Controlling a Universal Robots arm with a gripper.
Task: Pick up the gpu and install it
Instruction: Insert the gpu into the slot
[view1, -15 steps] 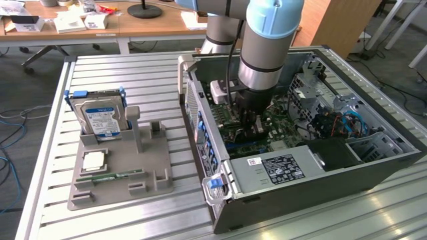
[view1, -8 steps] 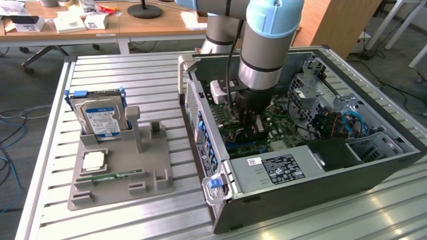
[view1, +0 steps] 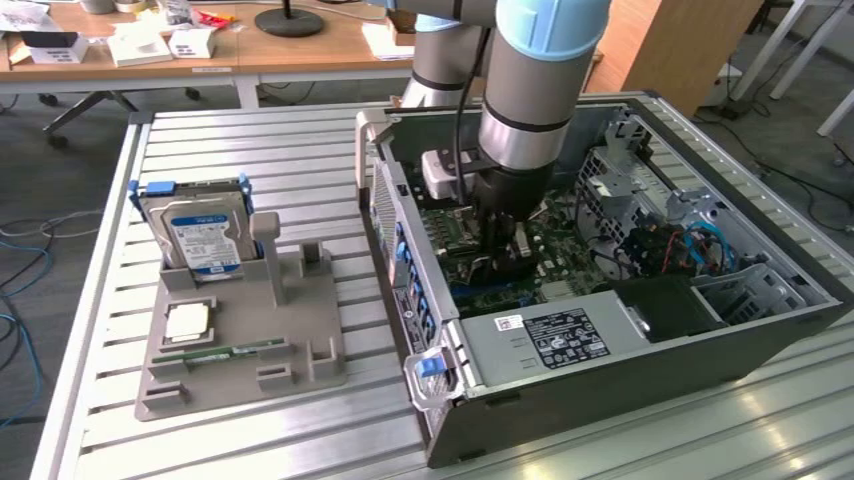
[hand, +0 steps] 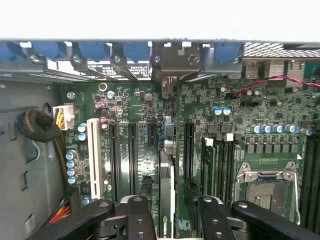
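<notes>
gpu (hand: 167, 192): where is it right now?

Operator: It's standing on edge in a motherboard (hand: 140, 107) slot inside the computer case (view1: 607, 385). I see it as a thin strip running away from me to the rear wall. Its metal bracket (hand: 173, 62) lines up with one of the rear openings, so I judge the card is seated or very nearly so.

Desk: And the jaws?

Operator: Released. The gripper (hand: 170, 220) straddles the card with one finger on each side and clear space between pads and board. Nothing is grasped. The arm reaches straight down into the case, which suits a card that goes in vertically.

Desk: What crowds it?

Operator: Empty dark slots lie just beside the card on both sides, and there's a white slot (hand: 93, 155) further out. Upright memory sticks (hand: 210, 165) and the open processor socket (hand: 270, 185) sit near one finger. A bundle of cables (hand: 37, 127) lies well off on the other side. The power supply (view1: 547, 335) is at the near end of the case.

Desk: Outside the case?

Operator: On the counter (view1: 267, 150), toward the exterior view's left, a grey holder (view1: 314, 365) carries a hard drive (view1: 200, 235), a chip (view1: 187, 320) and a green memory stick (view1: 227, 353), well apart from the work.
</notes>
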